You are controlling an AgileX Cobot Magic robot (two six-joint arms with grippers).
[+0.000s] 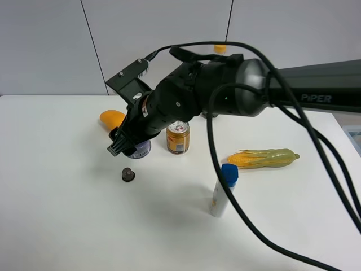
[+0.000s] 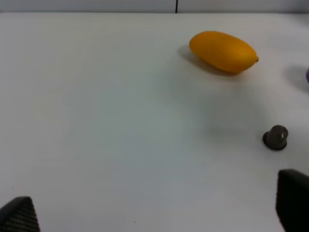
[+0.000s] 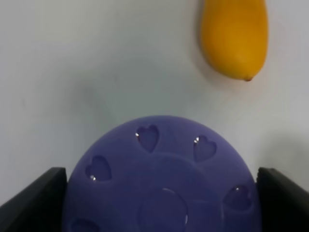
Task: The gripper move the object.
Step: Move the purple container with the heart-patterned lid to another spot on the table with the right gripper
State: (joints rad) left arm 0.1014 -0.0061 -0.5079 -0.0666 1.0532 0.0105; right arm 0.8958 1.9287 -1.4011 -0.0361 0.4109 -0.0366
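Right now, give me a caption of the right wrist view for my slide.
Gripper astride the purple, heart-dotted container; orange fruit beyond on the white table.

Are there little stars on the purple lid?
No, the purple lid has little heart shapes pressed into it, not stars.

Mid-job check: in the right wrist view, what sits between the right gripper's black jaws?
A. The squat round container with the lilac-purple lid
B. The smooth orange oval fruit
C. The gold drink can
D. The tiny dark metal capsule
A: the squat round container with the lilac-purple lid, embossed with hearts, fills the gap of the right gripper, one black jaw on either side; the smooth orange oval fruit lies apart, beyond it.
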